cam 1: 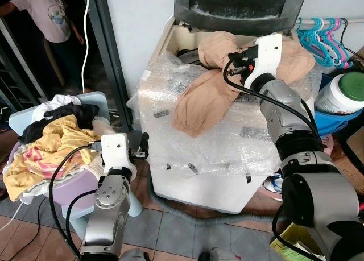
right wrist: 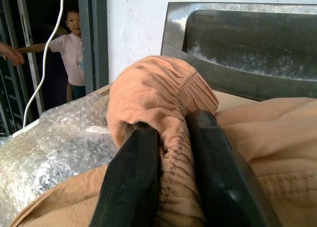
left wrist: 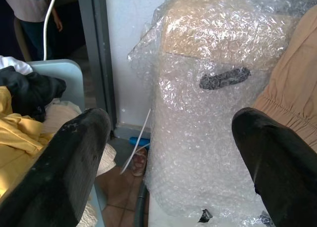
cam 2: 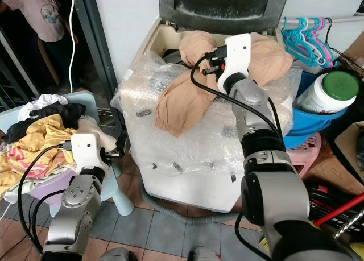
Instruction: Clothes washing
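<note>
Bubble-wrapped washing machine (cam 1: 199,153) – tan garment (cam 1: 207,99) on top.

Home laundry corner: bubble-wrapped washing machine (cam 1: 187,153), clothes hangers (cam 1: 323,38), clothes pile (cam 1: 51,141).

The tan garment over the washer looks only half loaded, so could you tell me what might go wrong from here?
1. The right claw pinches only a small fold of the tan garment, so it may slip free.
2. Much of the cloth lies draped over the bubble wrap covering the washer, and may snag or drag it.
3. A leg hanging down the front could pull the garment off instead of into the drum.
</note>
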Robot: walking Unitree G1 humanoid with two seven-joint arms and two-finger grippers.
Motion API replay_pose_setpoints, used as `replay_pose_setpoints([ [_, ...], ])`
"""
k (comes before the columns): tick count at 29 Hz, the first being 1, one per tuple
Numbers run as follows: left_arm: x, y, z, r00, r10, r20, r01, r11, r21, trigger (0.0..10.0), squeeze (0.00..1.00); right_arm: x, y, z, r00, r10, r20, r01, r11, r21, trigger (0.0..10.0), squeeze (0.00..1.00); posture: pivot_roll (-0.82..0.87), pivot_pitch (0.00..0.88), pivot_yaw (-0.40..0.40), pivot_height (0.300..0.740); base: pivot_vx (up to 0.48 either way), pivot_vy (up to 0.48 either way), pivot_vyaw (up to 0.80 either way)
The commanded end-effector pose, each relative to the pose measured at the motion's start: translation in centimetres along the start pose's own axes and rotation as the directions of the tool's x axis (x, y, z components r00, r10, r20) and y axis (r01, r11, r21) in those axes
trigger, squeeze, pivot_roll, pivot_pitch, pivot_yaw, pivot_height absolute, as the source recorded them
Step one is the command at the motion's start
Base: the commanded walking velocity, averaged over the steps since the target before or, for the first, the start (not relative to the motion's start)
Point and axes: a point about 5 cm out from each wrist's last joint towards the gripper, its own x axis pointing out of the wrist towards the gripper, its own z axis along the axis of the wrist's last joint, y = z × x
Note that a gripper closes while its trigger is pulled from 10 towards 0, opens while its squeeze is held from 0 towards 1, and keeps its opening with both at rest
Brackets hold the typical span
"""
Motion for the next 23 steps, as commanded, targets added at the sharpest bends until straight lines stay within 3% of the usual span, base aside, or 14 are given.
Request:
replay_pose_setpoints([
  [1,0.1,-0.4,0.4,1.000,-0.006,0.013,0.006,1.000,-0.011,10.0,0.00,0.3,0.6,2.1,0.994,0.044,0.097,-0.037,0.997,-0.070,10.0,1.00,-0.01,0.000,-0.009,0.740,0.000,0.000,0.00],
  [4,0.0,-0.4,0.4,1.000,-0.003,0.014,0.004,1.000,-0.010,10.0,0.00,0.0,0.7,3.3,0.984,0.040,0.176,-0.001,0.977,-0.215,10.0,1.00,-0.01,0.000,-0.013,0.740,0.000,0.000,0.00],
  [6,0.0,-0.4,0.4,1.000,-0.004,0.014,0.004,1.000,-0.011,10.0,0.00,-0.6,-0.1,4.2,0.968,-0.030,0.249,0.112,0.940,-0.321,10.0,1.00,-0.01,0.000,-0.013,0.740,0.000,0.000,0.00],
  [8,0.0,-0.4,0.4,1.000,-0.004,0.014,0.004,1.000,-0.011,10.0,0.00,-0.7,-0.3,4.3,0.966,-0.040,0.256,0.126,0.935,-0.331,10.0,1.00,-0.01,0.000,-0.013,0.740,0.000,0.000,0.00],
  [10,-0.1,-0.3,0.4,1.000,-0.001,0.011,0.002,1.000,-0.011,10.0,0.00,-1.4,-1.6,4.9,0.942,-0.130,0.310,0.249,0.889,-0.383,10.0,1.00,-0.01,0.000,-0.012,0.740,0.000,0.000,0.00],
  [13,-0.1,-0.3,0.3,1.000,-0.001,0.009,0.001,1.000,-0.010,10.0,0.00,-1.9,-2.4,5.2,0.932,-0.160,0.326,0.283,0.882,-0.376,10.0,1.00,-0.01,0.000,-0.012,0.740,0.000,0.000,0.00],
  [21,0.1,-0.3,0.3,1.000,-0.006,0.007,0.006,1.000,-0.004,10.0,0.00,-2.7,-2.9,3.6,0.953,-0.156,0.259,0.258,0.867,-0.426,10.0,1.00,-0.02,0.000,-0.005,0.740,0.000,0.000,0.00],
  [23,0.1,-0.3,0.4,1.000,-0.004,0.009,0.004,1.000,0.001,10.0,0.00,-3.1,-2.8,2.5,0.972,-0.131,0.197,0.209,0.865,-0.456,10.0,1.00,-0.02,0.000,-0.003,0.740,0.000,0.000,0.00],
])
